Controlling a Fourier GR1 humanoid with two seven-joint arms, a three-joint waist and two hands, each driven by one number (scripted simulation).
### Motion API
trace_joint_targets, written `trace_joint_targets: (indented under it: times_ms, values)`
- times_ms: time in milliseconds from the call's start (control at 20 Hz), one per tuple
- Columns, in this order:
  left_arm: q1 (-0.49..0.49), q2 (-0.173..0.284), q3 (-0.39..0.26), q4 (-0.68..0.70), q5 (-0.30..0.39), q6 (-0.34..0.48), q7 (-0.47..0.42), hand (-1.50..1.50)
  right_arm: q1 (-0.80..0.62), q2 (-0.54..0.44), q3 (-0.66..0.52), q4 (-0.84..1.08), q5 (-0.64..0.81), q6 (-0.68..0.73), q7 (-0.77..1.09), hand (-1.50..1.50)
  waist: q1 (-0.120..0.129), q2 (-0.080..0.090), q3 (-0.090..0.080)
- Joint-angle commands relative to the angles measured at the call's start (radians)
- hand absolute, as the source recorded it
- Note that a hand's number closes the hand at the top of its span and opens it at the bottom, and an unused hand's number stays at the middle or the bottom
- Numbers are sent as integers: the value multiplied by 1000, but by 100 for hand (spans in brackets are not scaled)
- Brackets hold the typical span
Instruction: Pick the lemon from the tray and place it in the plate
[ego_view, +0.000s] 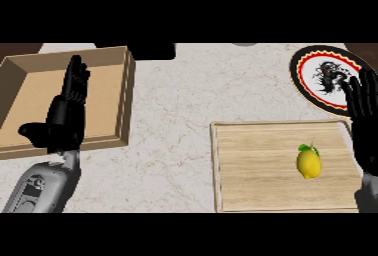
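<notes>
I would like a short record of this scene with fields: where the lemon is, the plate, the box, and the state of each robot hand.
lemon: lying on the wooden tray, right half, untouched
plate: far right of the counter, beyond the tray, holds nothing
box: cardboard, open, at far left
left robot hand: open, fingers straight, over the box
right robot hand: open, at the right edge, beside the lemon, overlapping the plate's rim

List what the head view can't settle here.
- Plate: right portion hidden by the right hand and cut off by the picture's edge.
- Tray: right rim behind that hand.
- Box: part of the floor under the left hand.
- Lemon: underside unseen.
</notes>
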Motion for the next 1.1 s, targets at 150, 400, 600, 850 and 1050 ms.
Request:
trace_joint_targets:
  times_ms: [150,400,600,850,1050]
  values:
    - [-6,77,0,78,-4,-107,53,0,-158,127,-9,104,141,-326,172,-150,33,8,-20]
    - [35,51,-64,76,-15,-123,68,0,-10,-224,142,298,549,-224,205,150,62,54,-46]
    - [54,72,-43,108,29,-194,70,0,-104,160,188,367,622,-574,364,-150,47,8,-20]
    - [7,74,-9,126,31,-201,110,0,-52,163,310,393,941,-640,518,-150,23,0,-20]
    - [72,55,-34,102,-3,-185,91,0,3,91,317,195,1160,-562,711,-150,9,-6,-20]
